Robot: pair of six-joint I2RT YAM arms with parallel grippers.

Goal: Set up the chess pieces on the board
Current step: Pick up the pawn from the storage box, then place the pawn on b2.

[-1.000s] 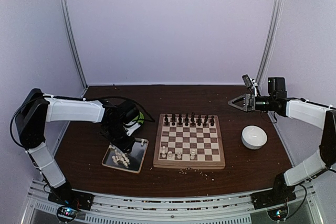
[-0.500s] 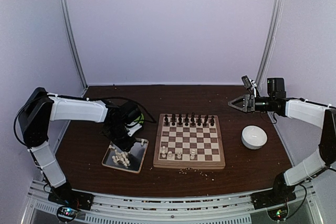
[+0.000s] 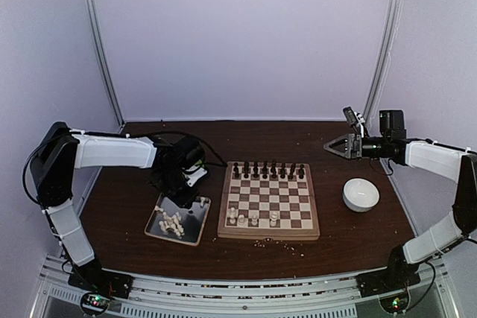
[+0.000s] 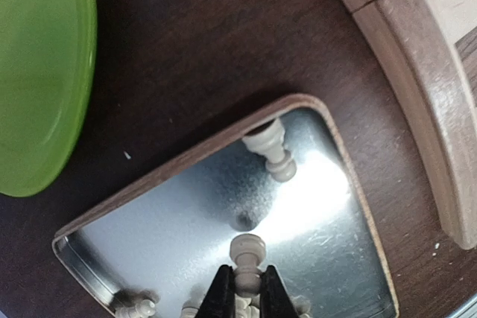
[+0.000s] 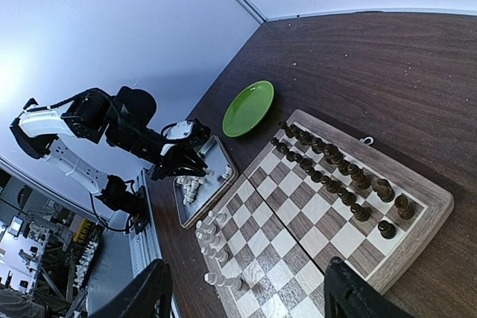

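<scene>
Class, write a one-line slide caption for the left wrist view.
Left gripper shut on a cream chess piece at the silver tray.

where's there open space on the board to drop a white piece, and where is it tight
Free: the middle rows of the board, between the dark pieces on the far rows and the white pieces at near left; also its near-right squares. Crowded: the tray, heaped with loose pieces, where the left gripper clamps one cream piece.

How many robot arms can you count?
2: the left arm over the tray, tool shut on a white chess piece; the right arm raised beyond the bowl, tool open.
</scene>
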